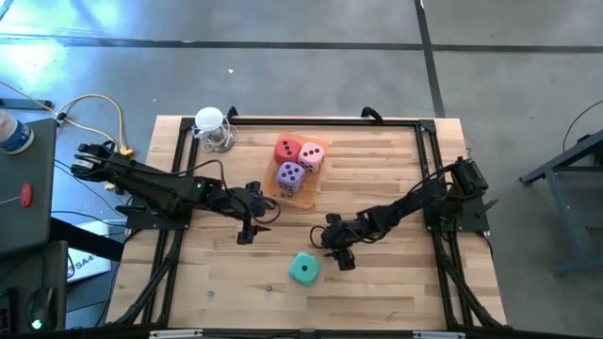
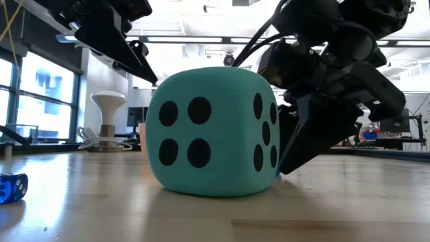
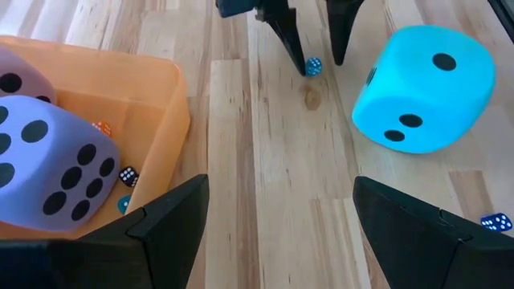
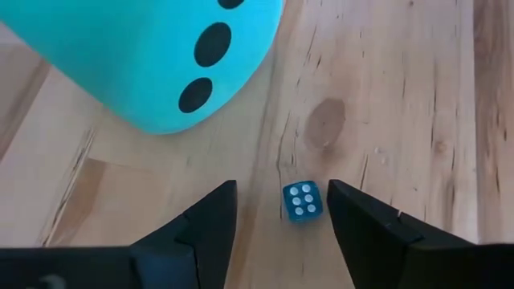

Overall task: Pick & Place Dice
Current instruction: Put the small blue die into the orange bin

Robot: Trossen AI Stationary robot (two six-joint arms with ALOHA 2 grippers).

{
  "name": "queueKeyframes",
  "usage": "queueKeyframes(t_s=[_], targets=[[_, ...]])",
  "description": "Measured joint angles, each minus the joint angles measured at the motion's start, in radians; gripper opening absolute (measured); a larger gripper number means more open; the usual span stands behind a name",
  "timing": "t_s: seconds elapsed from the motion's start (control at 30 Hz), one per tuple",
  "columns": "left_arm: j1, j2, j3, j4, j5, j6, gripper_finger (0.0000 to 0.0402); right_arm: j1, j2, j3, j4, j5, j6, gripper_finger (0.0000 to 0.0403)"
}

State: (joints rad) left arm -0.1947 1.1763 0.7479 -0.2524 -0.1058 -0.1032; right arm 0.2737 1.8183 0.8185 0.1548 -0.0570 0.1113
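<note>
Dice: the teal die point(image 1: 303, 269) sits alone on the bare wooden table point(image 1: 396, 292), apart from the orange tray point(image 1: 318, 176); the red die point(image 1: 287, 150), pink die point(image 1: 312, 155) and purple die point(image 1: 290, 176) lie inside that tray. A tiny blue die point(image 4: 302, 201) lies on the wood between the fingertips of the right gripper point(image 4: 281, 213) – its fingers stand apart, flanking it without touching (the teal die is just beside them). The left gripper point(image 1: 252, 223) hovers near the tray's edge, fingers apart and holding nothing. More tiny dice point(image 3: 128, 177) rest in the tray under the purple die – another tiny blue one point(image 3: 496, 222) lies on the table.
</note>
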Motion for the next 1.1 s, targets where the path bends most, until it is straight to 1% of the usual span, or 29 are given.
queueKeyframes(t_s=[0.1,0.2,0.33,0.5,0.63,0.77,0.93,1.03,1.07,1.1], targets=[[-0.002,0.000,0.000,0.000,0.000,-0.001,0.0302,0.000,0.000,0.000,0.000,0.002,-0.004,0.0173],[-0.009,0.000,0.000,0.000,0.000,-0.002,0.0302,0.000,0.001,0.000,0.000,0.002,-0.004,0.0145],[-0.017,0.000,0.000,0.000,0.000,-0.002,0.0302,-0.001,0.001,0.000,0.000,0.002,-0.004,0.0098],[-0.018,0.000,0.000,0.000,0.000,-0.002,0.0302,-0.006,0.002,0.000,0.001,-0.031,-0.004,0.0036],[-0.018,0.000,0.000,0.000,0.000,0.001,0.0302,0.000,-0.006,-0.001,0.002,-0.016,-0.020,0.0034],[-0.019,0.000,0.000,-0.001,0.001,0.014,0.0302,0.023,-0.055,-0.002,-0.024,0.081,-0.053,0.0034],[-0.020,0.000,0.000,-0.007,0.001,0.019,0.0302,0.036,-0.153,-0.002,-0.061,0.289,-0.131,0.0035],[-0.020,0.000,0.000,-0.013,0.000,0.019,0.0302,0.004,-0.200,0.001,-0.004,0.424,-0.183,0.0035],[-0.020,0.000,0.000,-0.015,0.001,0.019,0.0302,-0.014,-0.212,0.001,0.006,0.460,-0.196,0.0035],[-0.020,0.000,0.000,-0.016,0.001,0.019,0.0302,-0.037,-0.218,0.000,0.017,0.474,-0.203,0.0036]])
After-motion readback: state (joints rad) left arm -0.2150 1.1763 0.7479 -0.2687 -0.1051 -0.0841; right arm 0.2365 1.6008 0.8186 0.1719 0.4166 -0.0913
